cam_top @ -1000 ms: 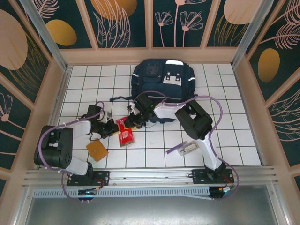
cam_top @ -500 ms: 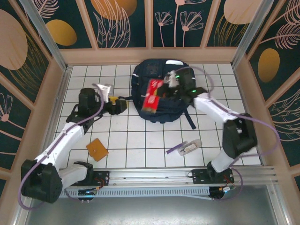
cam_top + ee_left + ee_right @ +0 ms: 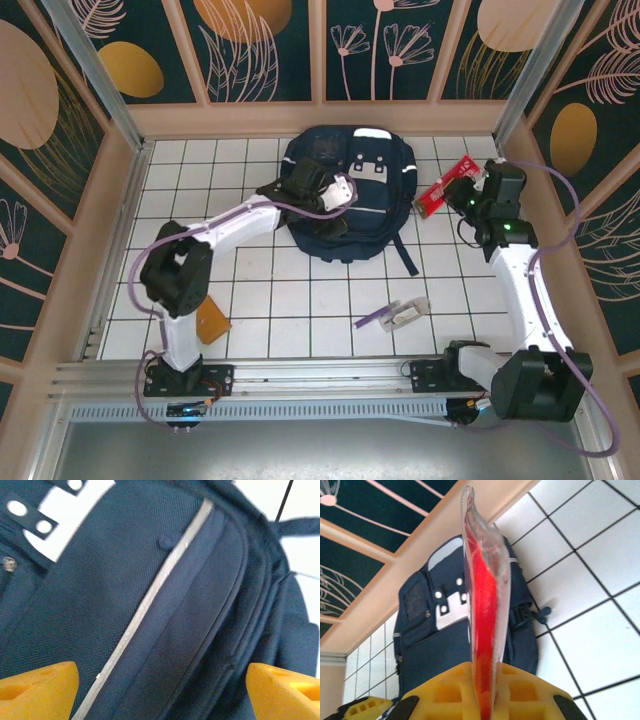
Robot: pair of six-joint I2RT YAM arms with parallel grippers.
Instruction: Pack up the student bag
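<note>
The student bag [image 3: 370, 215] lies flat at the back middle of the tiled table, navy with a light grey patch. My left gripper [image 3: 335, 207] hovers over its left half. In the left wrist view its yellow fingertips [image 3: 37, 690] stand wide apart and open just above the bag's fabric [image 3: 165, 610] and grey stripe, with nothing between them. My right gripper [image 3: 463, 194] is to the right of the bag, shut on a flat red packet [image 3: 443, 189]. The right wrist view has that packet [image 3: 484, 595] edge-on, rising from my right gripper [image 3: 485, 695], with the bag [image 3: 435, 645] behind it.
A small white and purple object [image 3: 398, 315] lies on the tiles in front of the bag. An orange square [image 3: 210, 325] lies beside the left arm's lower link. A dark strap [image 3: 405, 255] trails from the bag's front right. Wooden walls enclose the table.
The right gripper lifted the red packet from the tiles, carried it over the bag and on to the bag's right. The left gripper has opened and moved onto the bag.
</note>
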